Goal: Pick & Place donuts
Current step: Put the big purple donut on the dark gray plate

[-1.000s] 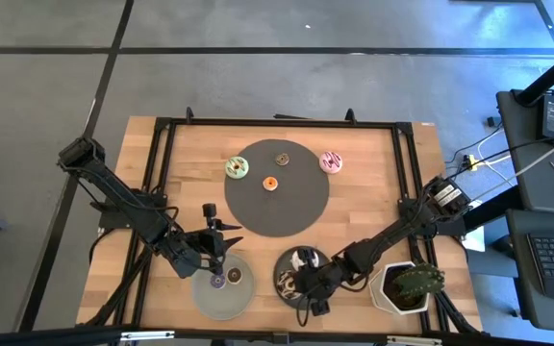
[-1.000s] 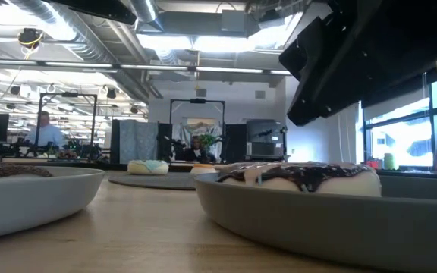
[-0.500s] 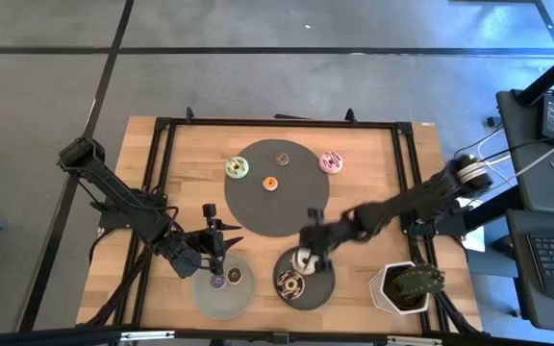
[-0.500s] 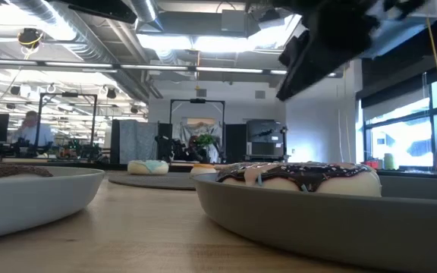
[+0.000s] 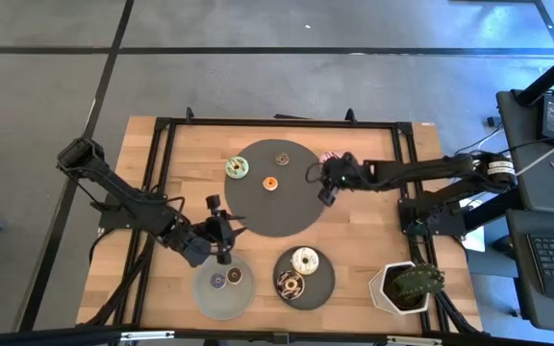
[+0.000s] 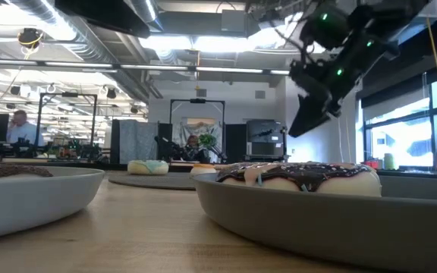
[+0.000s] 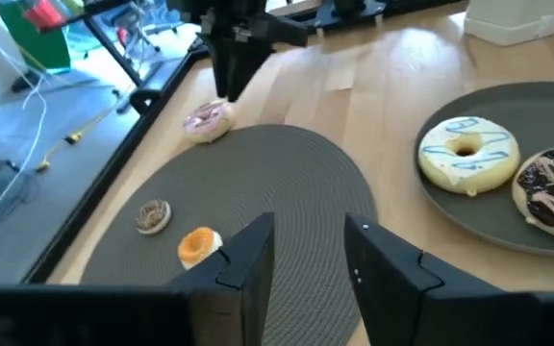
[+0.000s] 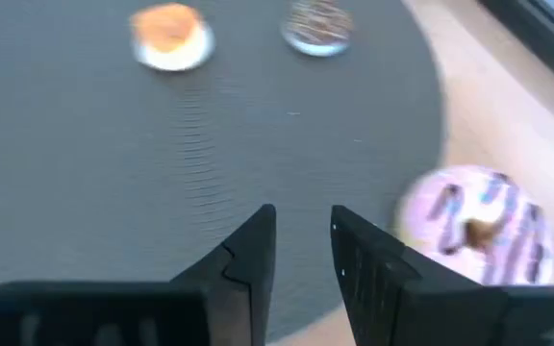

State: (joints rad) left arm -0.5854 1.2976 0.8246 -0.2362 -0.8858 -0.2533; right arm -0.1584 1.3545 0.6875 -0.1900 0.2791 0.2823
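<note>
A large dark round mat [image 5: 275,197] lies mid-table with a green donut [image 5: 237,168], a brown mini donut [image 5: 282,159] and an orange mini donut [image 5: 270,183] on it. A pink donut [image 5: 331,158] lies at its far right rim. My right gripper [image 5: 323,190] hovers open and empty beside the pink donut [image 8: 474,226], over the mat's right edge. My left gripper [image 5: 222,231] is open and empty over the mat's near left edge [image 7: 287,183]. A white donut [image 5: 305,260] and a chocolate one [image 5: 289,284] lie on a dark plate [image 5: 323,285].
A grey plate [image 5: 210,298] at the near edge holds a purple mini donut [image 5: 217,281] and a brown one [image 5: 234,275]. A white pot with a plant [image 5: 407,286] stands at the near right corner. A black frame [image 5: 404,173] runs along the table's sides.
My right gripper has risen from the dark plate and gone toward the table's far edge, to the mat's right rim beside the pink donut. The white donut stays lying on the dark plate. My left gripper has shifted a little toward the mat.
</note>
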